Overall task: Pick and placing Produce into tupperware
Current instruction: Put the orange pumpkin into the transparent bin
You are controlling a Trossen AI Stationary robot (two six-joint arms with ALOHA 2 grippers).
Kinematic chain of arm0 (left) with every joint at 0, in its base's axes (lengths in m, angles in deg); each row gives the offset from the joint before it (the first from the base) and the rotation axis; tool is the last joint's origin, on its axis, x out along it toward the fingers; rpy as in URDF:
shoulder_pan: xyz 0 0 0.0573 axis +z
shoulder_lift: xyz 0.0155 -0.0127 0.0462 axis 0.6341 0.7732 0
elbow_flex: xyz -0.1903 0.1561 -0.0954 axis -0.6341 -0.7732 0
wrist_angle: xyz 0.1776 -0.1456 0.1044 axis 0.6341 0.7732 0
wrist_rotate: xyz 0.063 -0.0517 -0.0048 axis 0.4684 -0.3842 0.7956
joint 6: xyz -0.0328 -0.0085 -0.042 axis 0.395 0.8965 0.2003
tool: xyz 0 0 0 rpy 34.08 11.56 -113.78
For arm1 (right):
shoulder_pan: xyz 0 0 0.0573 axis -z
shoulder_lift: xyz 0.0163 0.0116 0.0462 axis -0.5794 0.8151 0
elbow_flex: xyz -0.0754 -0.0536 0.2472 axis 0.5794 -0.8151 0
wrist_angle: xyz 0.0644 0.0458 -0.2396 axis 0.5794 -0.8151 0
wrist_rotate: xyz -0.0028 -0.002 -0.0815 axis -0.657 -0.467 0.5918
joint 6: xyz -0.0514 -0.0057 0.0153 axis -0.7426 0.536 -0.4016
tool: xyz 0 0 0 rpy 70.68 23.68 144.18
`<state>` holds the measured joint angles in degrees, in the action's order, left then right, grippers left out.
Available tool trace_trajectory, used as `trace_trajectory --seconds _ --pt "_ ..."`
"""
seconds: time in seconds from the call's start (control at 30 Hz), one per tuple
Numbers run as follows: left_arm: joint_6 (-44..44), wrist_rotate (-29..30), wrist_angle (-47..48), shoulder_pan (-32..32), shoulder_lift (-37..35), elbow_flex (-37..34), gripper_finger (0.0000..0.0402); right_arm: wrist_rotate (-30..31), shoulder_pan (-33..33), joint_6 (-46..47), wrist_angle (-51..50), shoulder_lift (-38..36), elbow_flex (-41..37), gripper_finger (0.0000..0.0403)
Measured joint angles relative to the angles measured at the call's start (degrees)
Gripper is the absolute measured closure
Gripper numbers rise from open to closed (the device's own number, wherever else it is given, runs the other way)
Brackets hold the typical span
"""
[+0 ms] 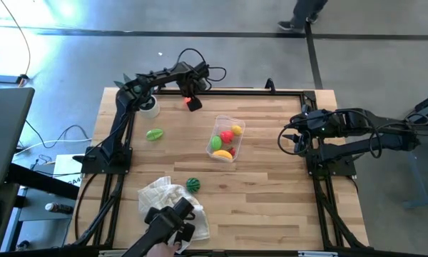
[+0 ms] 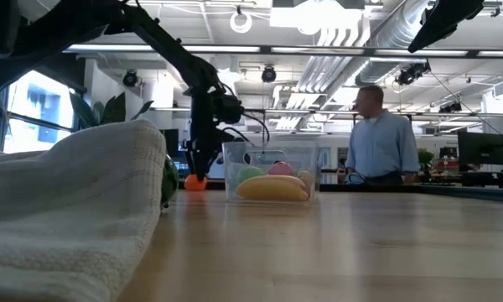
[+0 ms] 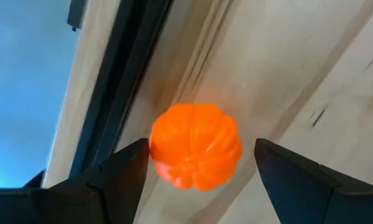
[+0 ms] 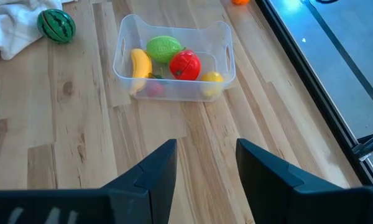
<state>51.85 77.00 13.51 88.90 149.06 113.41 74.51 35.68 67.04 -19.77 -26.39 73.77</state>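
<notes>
Left wrist view shows my left gripper (image 3: 196,165) spread wide astride the orange ball (image 3: 196,154), gripping nothing yet, placed so closing will catch it for the tupperware (image 1: 226,138).

Toy produce, some in a clear tub and some on the wooden table.

The clear plastic rectangular tub with rounded corners (image 4: 174,59) sits upright mid-table, holding a yellow banana (image 4: 140,67), green lime-like piece (image 4: 165,48), red tomato-like piece (image 4: 185,65) and small yellow piece (image 4: 212,78). A ribbed orange ball (image 3: 196,154) rests near the far edge. A green piece (image 1: 155,134) lies left of the tub; a striped green melon (image 1: 192,184) lies nearer, beside the cloth.
</notes>
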Motion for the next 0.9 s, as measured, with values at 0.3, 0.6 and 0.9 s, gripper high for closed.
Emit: trace_trajectory --seconds 0.3,0.6,0.9 --pt "0.2 -0.9 1.2 0.0 1.8 0.0 0.0121 0.0 0.0 0.0 0.0 0.0 0.0 0.0246" --pt "-1.8 -1.4 -0.4 0.0 1.8 0.0 0.0121 0.0 0.0 0.0 0.0 0.0 0.0 0.0246" --pt "-2.4 -2.4 -1.6 0.0 1.8 0.0 0.0122 0.0 0.0 0.0 0.0 0.0 0.0 0.0246"
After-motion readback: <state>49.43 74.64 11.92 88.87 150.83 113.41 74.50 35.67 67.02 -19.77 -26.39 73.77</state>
